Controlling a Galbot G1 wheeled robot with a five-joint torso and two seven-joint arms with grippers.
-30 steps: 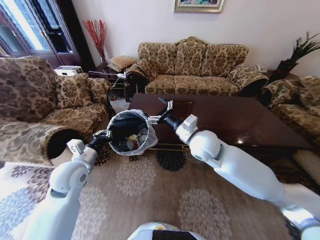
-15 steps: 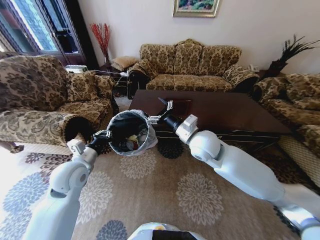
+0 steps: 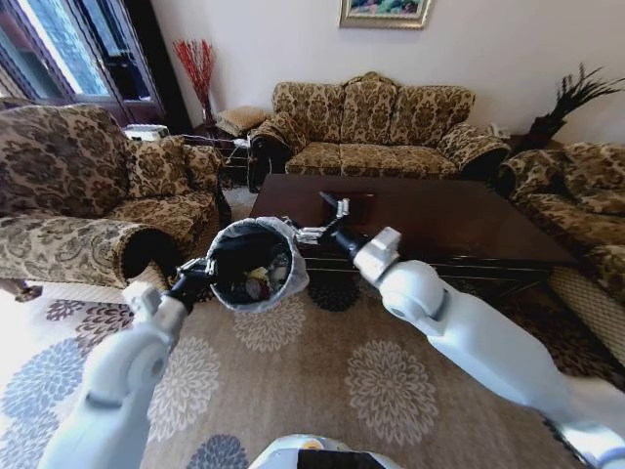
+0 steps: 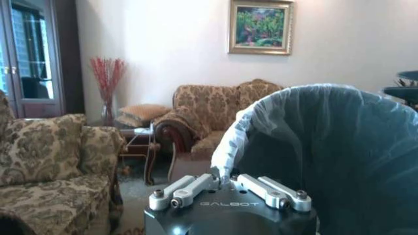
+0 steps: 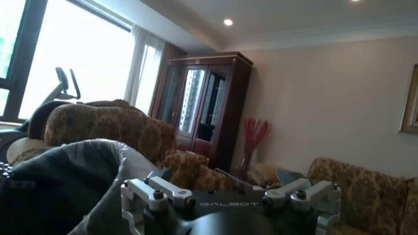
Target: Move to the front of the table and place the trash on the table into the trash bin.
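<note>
The left pincer (image 3: 202, 266) is clamped on the bag-lined rim of the trash bin (image 3: 252, 264), held above the carpet just before the dark worktop (image 3: 459, 230). The right pincer (image 3: 323, 222) stands spread beside the bin's rim; scraps lie inside the bin.

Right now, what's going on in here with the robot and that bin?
The robot is holding the trash bin up off the floor between both arms, in front of the table. The left gripper is shut on the bin's bag-lined rim on one side, and the right gripper is at the opposite rim, fingers spread. Trash already lies inside the bin. The part of the tabletop in view looks bare.
</note>
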